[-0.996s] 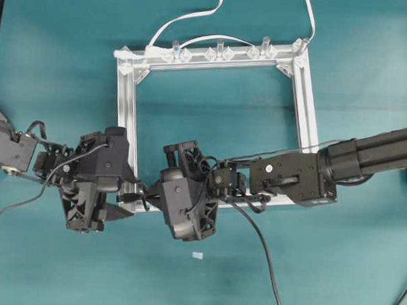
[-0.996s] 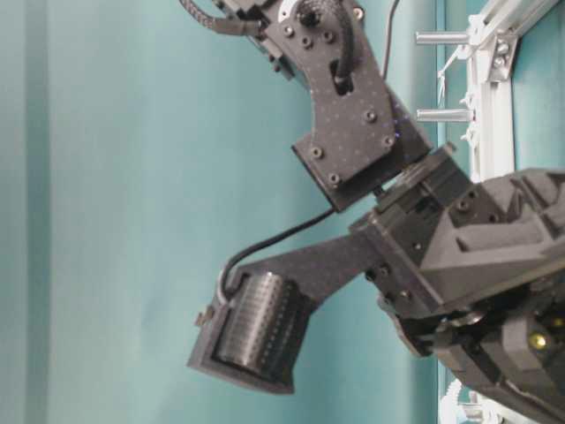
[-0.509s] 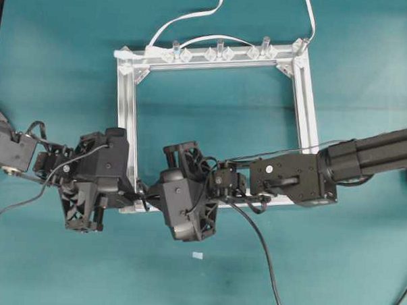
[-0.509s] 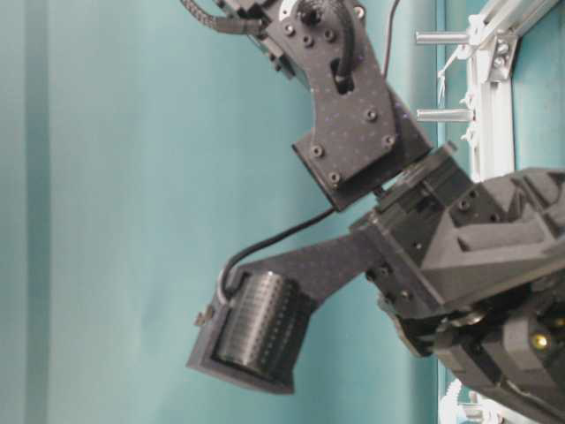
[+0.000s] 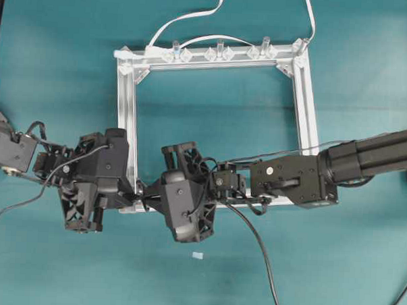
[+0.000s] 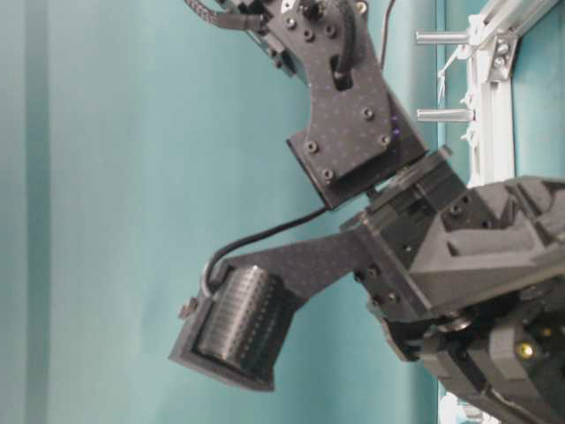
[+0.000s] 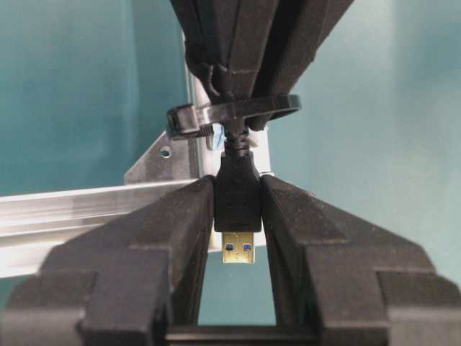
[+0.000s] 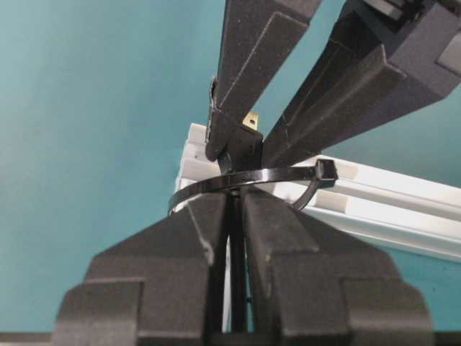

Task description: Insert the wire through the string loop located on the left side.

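On the teal worktop [image 5: 59, 51] I see a silver frame [image 5: 127, 122]. At its near-left corner, my left end effector [image 7: 238, 216] clamps the wire [image 7: 238, 191] plug, apparently through the string loop [image 8: 245, 179]; my right end effector [image 8: 234, 216] pinches the wire behind.

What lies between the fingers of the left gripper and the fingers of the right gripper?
In the right wrist view, the string loop lies there, with the wire passing through it; the left gripper holds the plug beyond it.
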Motion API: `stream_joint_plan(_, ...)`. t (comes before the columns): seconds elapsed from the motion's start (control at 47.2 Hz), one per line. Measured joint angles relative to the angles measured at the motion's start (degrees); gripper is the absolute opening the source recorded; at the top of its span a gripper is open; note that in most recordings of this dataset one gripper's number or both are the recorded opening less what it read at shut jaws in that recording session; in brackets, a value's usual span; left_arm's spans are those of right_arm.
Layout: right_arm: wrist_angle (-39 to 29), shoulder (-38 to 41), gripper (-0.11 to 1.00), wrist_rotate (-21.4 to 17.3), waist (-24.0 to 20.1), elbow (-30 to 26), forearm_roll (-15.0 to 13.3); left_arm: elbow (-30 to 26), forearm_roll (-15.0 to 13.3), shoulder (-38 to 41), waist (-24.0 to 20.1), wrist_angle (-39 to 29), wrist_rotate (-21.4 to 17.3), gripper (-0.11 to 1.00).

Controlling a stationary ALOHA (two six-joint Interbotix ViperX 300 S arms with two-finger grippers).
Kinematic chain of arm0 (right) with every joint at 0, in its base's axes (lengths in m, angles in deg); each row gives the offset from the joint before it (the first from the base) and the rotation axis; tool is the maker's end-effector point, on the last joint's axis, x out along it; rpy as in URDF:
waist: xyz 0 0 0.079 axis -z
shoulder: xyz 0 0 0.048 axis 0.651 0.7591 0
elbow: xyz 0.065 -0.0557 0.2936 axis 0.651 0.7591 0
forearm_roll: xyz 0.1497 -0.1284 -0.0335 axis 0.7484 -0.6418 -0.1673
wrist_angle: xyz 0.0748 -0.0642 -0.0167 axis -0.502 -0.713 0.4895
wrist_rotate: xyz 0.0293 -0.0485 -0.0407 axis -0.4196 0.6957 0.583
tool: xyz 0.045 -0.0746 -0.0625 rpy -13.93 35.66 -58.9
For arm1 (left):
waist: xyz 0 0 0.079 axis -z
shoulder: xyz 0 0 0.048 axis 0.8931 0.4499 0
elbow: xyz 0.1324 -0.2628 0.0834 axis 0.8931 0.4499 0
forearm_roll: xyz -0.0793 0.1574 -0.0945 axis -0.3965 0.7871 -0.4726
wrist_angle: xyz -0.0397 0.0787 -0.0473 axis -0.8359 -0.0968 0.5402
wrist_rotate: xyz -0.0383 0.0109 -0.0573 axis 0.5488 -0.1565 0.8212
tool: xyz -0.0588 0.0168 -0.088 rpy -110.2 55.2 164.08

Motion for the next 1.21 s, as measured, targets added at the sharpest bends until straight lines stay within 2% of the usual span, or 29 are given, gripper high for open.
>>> stream_joint_plan(0.212, -1.67, -0.09, 0.09, -3.16, 0.09, 0.00, -0.18, 0.00, 0.09, 0.00, 0.00, 0.00, 0.00, 0.23)
stream_joint_plan(0.254, -1.85, -0.09, 0.13, -3.43, 0.09, 0.09, -0.18, 0.00, 0.09, 0.00, 0.00, 0.09, 0.00, 0.23)
stream_joint_plan(0.466, -3.78, 0.00, 0.74, -3.60, 0.00, 0.35, -0.18, 0.00, 0.09, -0.09, -0.09, 0.26, 0.00, 0.23)
stream_joint_plan(0.551, -4.31, 0.00, 0.90, -3.52, 0.00, 0.53, -0.18, 0.00, 0.09, -0.18, -0.09, 0.26, 0.00, 0.23)
stream_joint_plan(1.208, -4.48, 0.00, 0.91, -3.52, 0.00, 0.62, -0.26, 0.00, 0.00, -0.70, -0.09, -0.18, 0.09, 0.23)
